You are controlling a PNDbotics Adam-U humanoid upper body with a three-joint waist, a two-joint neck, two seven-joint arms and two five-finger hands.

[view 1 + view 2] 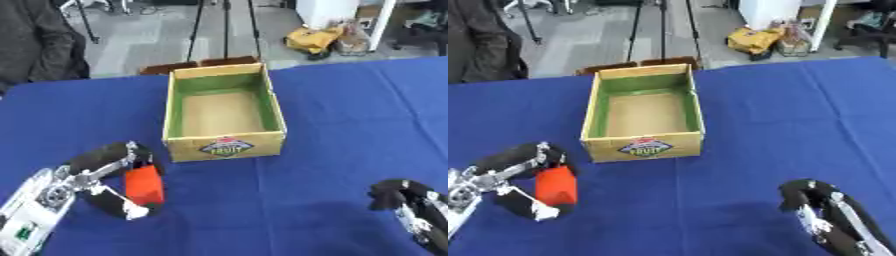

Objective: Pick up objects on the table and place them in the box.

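An open cardboard box with green inner walls and a printed label on its front stands in the middle of the blue table; nothing shows inside it. At the lower left my left hand is curled round a red-orange block, fingers above it and thumb below, just left of the box's front corner. My right hand shows at the lower right with its fingers bent inward and nothing in it.
The blue cloth covers the whole table. A brown flap sticks up behind the box. Beyond the far edge are tripod legs, a yellow bag on the floor and a person in dark clothes at the top left.
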